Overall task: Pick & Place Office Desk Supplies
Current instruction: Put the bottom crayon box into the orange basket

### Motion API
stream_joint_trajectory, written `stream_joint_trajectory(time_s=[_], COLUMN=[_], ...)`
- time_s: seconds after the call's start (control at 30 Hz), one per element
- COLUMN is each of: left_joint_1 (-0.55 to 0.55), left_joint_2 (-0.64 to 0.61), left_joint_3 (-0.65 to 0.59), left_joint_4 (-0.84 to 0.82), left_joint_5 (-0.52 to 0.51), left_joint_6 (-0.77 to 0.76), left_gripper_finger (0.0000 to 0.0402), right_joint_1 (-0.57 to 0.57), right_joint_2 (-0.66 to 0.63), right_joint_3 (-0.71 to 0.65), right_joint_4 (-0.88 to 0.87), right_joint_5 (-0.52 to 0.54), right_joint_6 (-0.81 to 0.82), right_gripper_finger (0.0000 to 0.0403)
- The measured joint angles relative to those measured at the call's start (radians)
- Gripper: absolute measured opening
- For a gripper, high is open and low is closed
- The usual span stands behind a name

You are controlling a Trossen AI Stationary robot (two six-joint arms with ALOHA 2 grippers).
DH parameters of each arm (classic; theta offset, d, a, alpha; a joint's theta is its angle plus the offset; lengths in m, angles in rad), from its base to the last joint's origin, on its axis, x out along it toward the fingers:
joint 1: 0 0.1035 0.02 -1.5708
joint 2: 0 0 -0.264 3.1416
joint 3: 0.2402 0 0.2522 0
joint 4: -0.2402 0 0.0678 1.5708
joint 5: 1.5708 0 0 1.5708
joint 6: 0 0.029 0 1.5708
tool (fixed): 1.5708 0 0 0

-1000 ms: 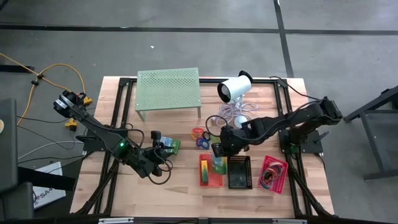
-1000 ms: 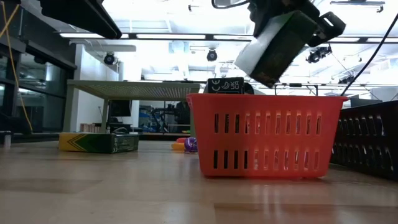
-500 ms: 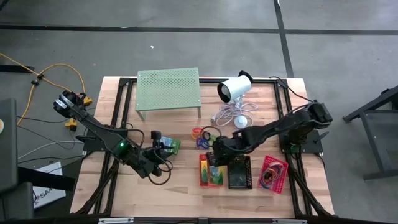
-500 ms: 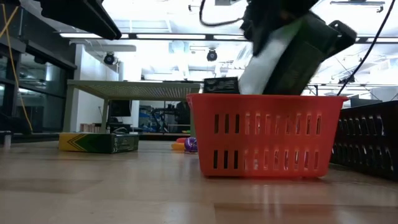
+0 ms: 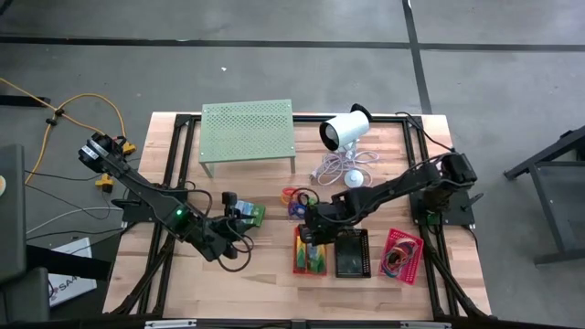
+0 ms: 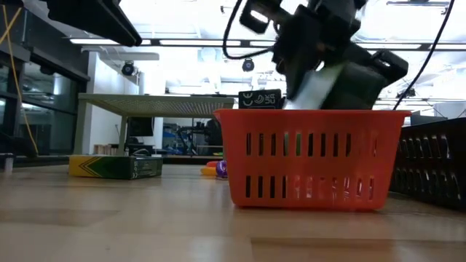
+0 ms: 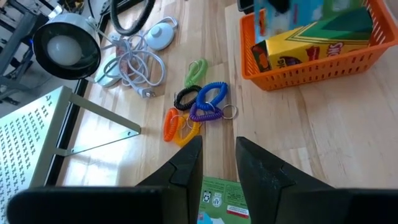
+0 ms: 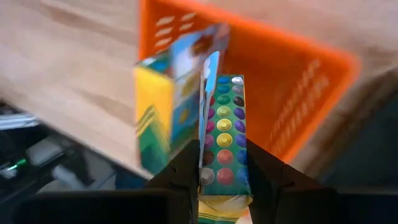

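Note:
My right gripper [image 5: 313, 233] is shut on a green crayon pack [image 8: 224, 134] with coloured dots, over the red basket [image 6: 313, 156]. The pack's lower end dips inside the basket's rim. Another yellow-green pack [image 7: 311, 34] sits in that basket. My left gripper [image 5: 239, 219] hovers open over a flat green pack [image 6: 116, 167] that lies flat on the table; this pack shows through the finger gap [image 7: 221, 200]. Coloured loops [image 5: 294, 198] lie between the two arms. A black basket [image 5: 352, 253] and a pink basket [image 5: 402, 254] stand to the right of the red one. My right gripper pinches the crayon pack's upper end [image 8: 222, 177] between its two fingers, one on each broad side. The fingers [image 6: 306, 44] come from above, slanting down toward the near edge, along the pack. The pack hangs tilted below them, its lower end [image 6: 306, 98] inside the red basket.
A pale-green perforated stand [image 5: 247, 132] sits at the far left of the table. A white cylinder device [image 5: 345, 131] with its coiled cable [image 5: 343, 166] lies at the far middle. Bare wood lies along the near edge at left.
My right gripper has come down and toward the table's near left, over the red basket, and has tipped more steeply downward. The pack it holds has sunk from above the rim into the basket.

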Motion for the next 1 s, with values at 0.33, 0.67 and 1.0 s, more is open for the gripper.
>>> stream_joint_trajectory(time_s=[0.33,0.67,1.0], left_joint_1=[-0.001,-0.001,-0.001], left_joint_2=[0.0,0.0,0.0], left_joint_3=[0.0,0.0,0.0], left_joint_4=[-0.003,-0.004,-0.005], left_joint_5=[0.018,0.024,0.023], left_joint_6=[0.0,0.0,0.0], left_gripper_finger=[0.0089,0.0089,0.0089], right_joint_1=[-0.033,-0.035,-0.035], right_joint_2=[0.007,0.007,0.007], right_joint_3=[0.0,0.0,0.0], right_joint_4=[-0.002,-0.008,-0.034], right_joint_5=[-0.016,-0.048,-0.071], right_joint_6=[-0.005,0.011,0.024], right_gripper_finger=[0.0082,0.0084,0.0086])
